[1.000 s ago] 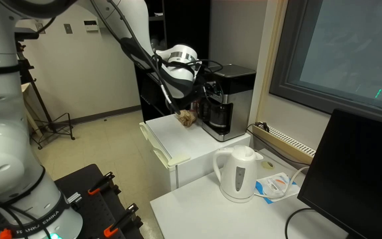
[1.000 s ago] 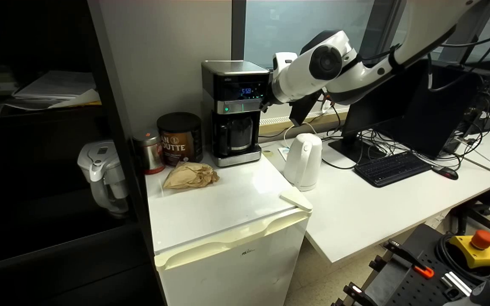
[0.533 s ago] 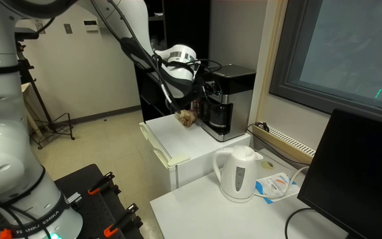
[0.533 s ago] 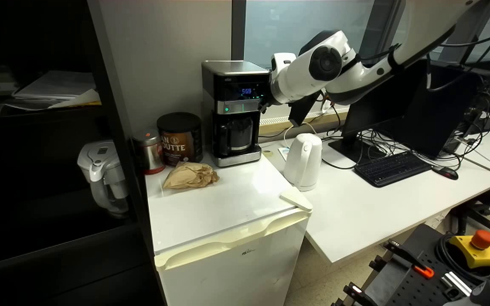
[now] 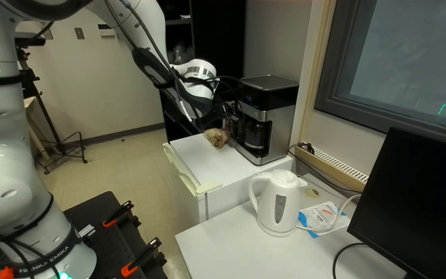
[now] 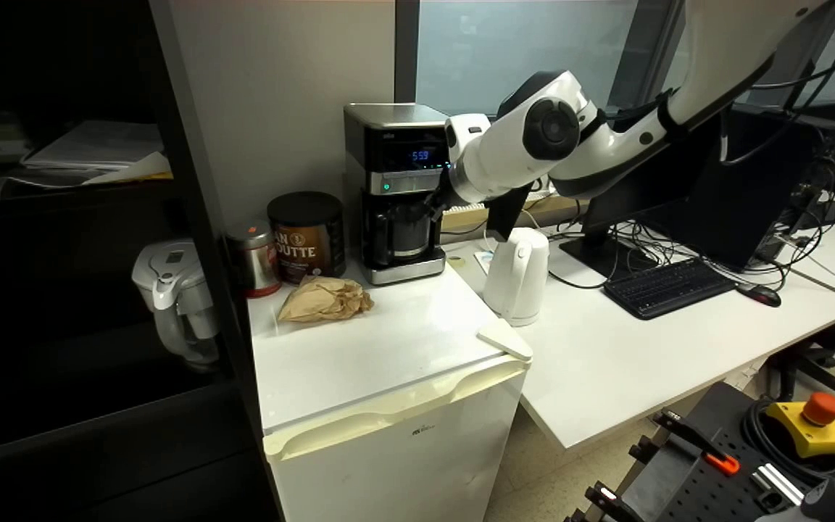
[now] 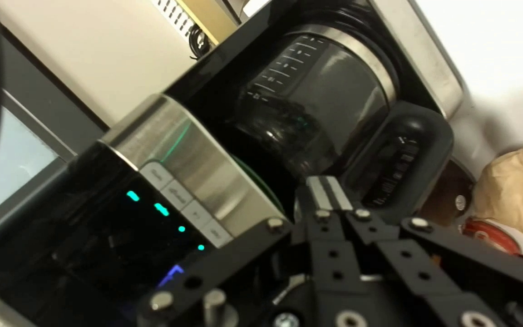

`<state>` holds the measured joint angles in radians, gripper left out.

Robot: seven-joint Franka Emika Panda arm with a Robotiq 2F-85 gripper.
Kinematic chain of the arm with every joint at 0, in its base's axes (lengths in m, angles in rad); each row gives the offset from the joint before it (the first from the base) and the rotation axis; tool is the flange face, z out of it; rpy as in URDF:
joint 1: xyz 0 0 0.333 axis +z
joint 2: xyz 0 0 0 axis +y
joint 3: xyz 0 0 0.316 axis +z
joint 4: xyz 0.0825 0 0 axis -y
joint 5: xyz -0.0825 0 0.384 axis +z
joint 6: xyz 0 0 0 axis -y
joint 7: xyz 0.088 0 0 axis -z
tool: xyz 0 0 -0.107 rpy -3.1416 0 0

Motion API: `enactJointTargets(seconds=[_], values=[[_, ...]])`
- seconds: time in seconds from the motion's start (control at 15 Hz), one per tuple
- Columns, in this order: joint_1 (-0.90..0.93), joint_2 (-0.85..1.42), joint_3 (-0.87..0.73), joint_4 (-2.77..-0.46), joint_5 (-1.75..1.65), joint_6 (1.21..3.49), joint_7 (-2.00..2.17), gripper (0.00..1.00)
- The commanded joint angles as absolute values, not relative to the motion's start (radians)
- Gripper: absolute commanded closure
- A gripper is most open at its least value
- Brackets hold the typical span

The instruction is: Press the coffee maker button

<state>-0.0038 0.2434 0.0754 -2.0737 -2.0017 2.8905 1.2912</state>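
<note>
The coffee maker (image 5: 283,124), a black and silver drip machine, stands on the small white fridge in both exterior views (image 6: 403,181). In the wrist view its silver band (image 7: 216,168), a row of grey buttons (image 7: 184,202), lit cyan marks and the dark carafe (image 7: 325,100) show. A round green light (image 6: 386,186) glows on the band in an exterior view. My gripper (image 7: 327,193) is shut, with nothing seen between its fingertips. In the wrist view the tips appear over the carafe's handle side, right of the band and buttons. I cannot tell whether they touch anything.
The white kettle (image 5: 281,205) stands on the desk beside the fridge (image 6: 388,370). A crumpled paper bag (image 6: 325,299), a coffee can (image 6: 306,235) and a metal canister (image 6: 254,257) stand left of the coffee maker. A monitor (image 5: 420,201) stands on the desk.
My arm and gripper have moved down, from the band's height to about the top of the carafe, and back from the machine. The display went from 5:58 to 5:59.
</note>
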Motion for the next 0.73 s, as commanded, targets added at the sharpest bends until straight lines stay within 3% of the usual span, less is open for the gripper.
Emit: enactJointTargets(seconds=[0.0,0.67], values=[[0.026,0.193,0.083,-2.144,-1.992,2.866,1.233,0.99],[0.056,0.153,0.086,-2.212,-1.995,2.862,1.142,1.00]])
